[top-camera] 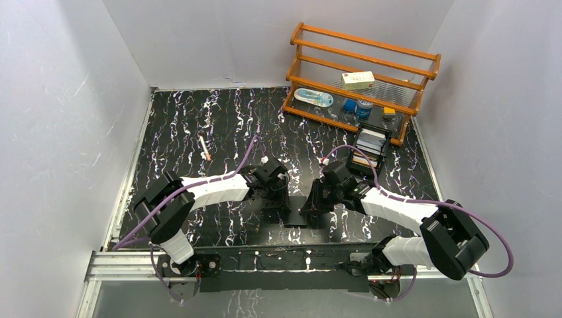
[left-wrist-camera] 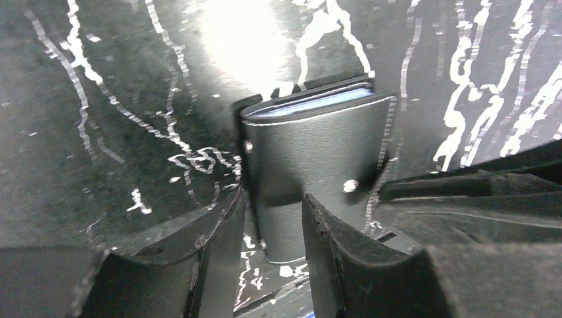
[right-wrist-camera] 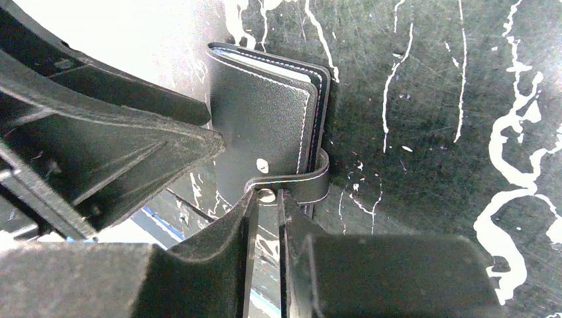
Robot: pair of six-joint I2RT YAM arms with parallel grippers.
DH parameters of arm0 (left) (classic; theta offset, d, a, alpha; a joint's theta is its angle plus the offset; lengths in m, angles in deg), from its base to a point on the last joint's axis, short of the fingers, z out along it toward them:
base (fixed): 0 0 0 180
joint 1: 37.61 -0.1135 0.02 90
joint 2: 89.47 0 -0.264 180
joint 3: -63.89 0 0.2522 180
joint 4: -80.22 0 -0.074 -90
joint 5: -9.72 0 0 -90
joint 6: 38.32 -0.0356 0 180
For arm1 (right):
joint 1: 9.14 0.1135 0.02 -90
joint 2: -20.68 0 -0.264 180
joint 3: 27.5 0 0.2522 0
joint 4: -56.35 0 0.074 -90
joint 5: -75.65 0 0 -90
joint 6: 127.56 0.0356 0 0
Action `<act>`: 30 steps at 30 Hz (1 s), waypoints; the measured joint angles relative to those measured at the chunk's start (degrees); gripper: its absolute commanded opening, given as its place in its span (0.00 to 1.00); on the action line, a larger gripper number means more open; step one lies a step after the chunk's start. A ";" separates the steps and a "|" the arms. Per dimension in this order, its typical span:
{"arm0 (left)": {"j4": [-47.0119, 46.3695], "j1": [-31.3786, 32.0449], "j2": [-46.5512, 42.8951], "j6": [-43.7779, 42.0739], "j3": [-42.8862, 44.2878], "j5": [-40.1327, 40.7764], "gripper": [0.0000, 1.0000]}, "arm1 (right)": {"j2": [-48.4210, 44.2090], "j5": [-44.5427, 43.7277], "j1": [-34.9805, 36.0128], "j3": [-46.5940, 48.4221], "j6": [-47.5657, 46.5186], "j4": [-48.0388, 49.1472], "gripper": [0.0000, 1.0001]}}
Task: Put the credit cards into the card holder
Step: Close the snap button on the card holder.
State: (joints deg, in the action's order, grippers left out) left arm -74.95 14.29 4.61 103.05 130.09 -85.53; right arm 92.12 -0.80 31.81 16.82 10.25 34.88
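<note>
Near edge of the table, centre: I am hanging my left pincer [left-wrist-camera: 273,207] over the closed card holder [left-wrist-camera: 318,139], jaws parted and straddling its black face, gripping nothing that I can see; whether the tips are touching the leather I cannot tell. Just to the right, I am pinching the snap tab [right-wrist-camera: 301,185] in my right pincer [right-wrist-camera: 266,199], jaws nearly together on its studded end, which is standing free of the stud on the cover [right-wrist-camera: 263,165].

The risks, as I am judging them: with nothing clearly pinning the holder, a pull on the tab may be dragging the whole wallet over the slick top instead of folding it open. Only the tab's tip is sitting in my right jaws, so it may be slipping out. My two pincers are crowding each other over one small thing, so a careless swing is inviting a knock. The credit cards [top-camera: 371,140] are waiting well apart, upright in a black open box [top-camera: 362,167] at the back right.

The tabletop [top-camera: 199,112] is glossy black with white veining and is throwing hard glare. A pale pen [top-camera: 205,148] is lying at its left. A wooden rack [top-camera: 361,50] of small goods is standing at the back right, and plain white walls [top-camera: 59,132] are closing in the sides and rear
</note>
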 measured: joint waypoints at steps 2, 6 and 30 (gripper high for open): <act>1.68 0.00 0.00 -0.37 0.02 0.39 0.37 | 0.00 -0.15 0.09 0.11 -0.02 0.00 0.25; 4.20 0.00 0.00 -0.96 0.02 1.05 0.38 | 0.00 -0.55 0.31 0.20 0.00 -0.09 0.25; 3.93 -0.02 1.09 -1.95 0.85 0.26 0.38 | 3.02 -1.44 0.70 1.16 0.02 1.49 0.24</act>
State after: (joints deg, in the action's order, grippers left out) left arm -71.02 14.27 5.71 101.11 130.94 -85.27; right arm 95.14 -2.25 32.51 17.98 10.27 36.37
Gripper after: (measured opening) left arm 0.379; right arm 0.247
